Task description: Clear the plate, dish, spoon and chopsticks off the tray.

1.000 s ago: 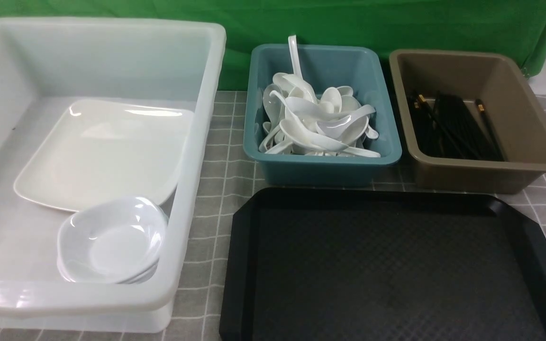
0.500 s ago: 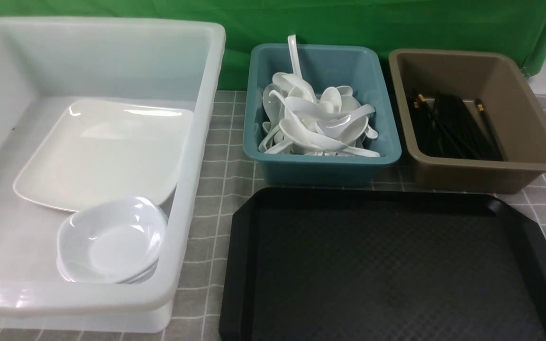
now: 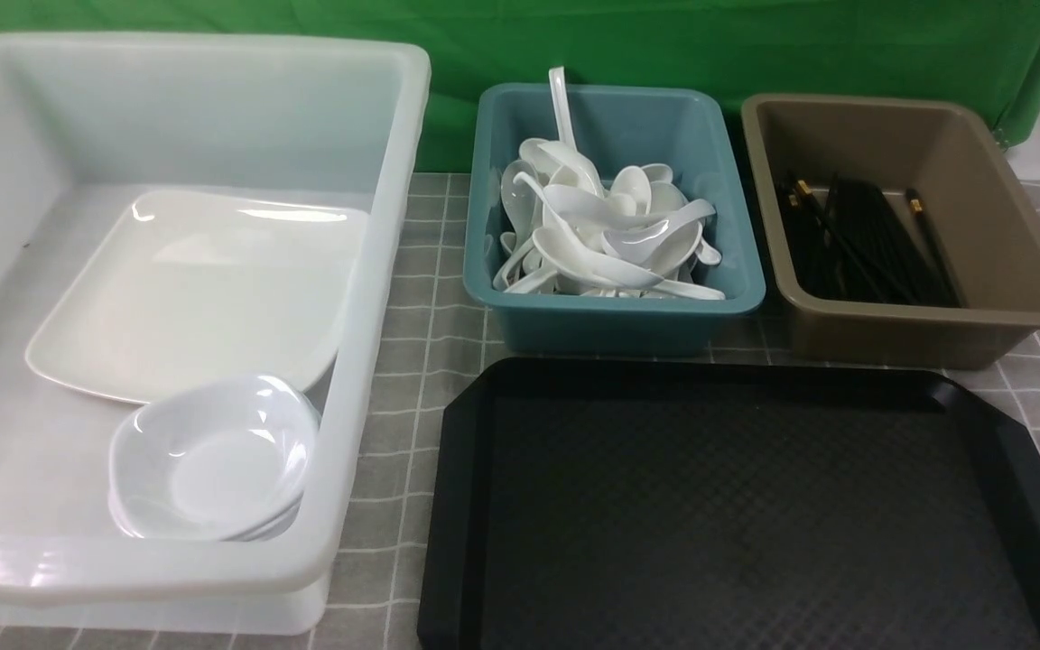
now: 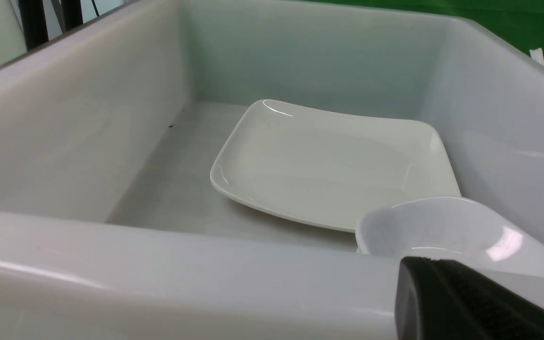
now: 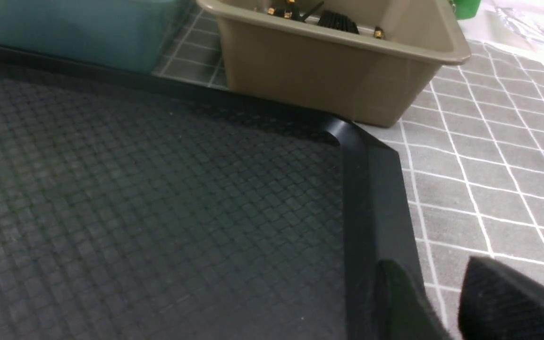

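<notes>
Front view, tray [image 3: 737,506]: bare.
Plate [image 3: 195,289]: in tub [image 3: 376,271].
Left fingers [image 4: 470,302]: pressed together.
Right fingers [image 5: 498,297]: parted, holding nothing.

A green cloth backdrop [image 3: 755,45] hangs across the far side of the scene, well beyond both grippers. The table is covered by a grey tablecloth [image 3: 421,298] with a grid of thin white lines; in the right wrist view the same cloth [image 5: 498,156] spreads out just ahead of the fingers. Crinkled clear plastic sheeting [image 5: 522,21] lies at the far right edge. The light is soft and even, leaving faint highlights on glossy surfaces.
</notes>
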`<state>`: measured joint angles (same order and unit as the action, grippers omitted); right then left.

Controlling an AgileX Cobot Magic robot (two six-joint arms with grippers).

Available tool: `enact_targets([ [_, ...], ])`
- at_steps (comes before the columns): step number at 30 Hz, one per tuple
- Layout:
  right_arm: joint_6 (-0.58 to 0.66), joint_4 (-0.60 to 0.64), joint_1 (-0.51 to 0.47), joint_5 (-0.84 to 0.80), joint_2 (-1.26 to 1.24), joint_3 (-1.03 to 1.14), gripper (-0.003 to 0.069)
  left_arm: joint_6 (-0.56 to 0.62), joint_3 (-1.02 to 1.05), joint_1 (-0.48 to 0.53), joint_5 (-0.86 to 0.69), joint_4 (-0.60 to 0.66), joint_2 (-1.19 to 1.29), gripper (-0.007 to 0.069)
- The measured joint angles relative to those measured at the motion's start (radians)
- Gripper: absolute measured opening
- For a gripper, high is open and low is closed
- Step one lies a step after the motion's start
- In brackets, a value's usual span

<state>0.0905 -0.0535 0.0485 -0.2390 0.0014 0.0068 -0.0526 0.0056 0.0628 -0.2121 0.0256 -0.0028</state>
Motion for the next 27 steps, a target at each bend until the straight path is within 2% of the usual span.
enact_targets([
  [27, -0.02, -0.001, 0.0, -0.001, 0.0, 0.0, 0.0237, 0.005, 0.0, 0.0, 0.0, 0.0, 0.0, 0.002],
])
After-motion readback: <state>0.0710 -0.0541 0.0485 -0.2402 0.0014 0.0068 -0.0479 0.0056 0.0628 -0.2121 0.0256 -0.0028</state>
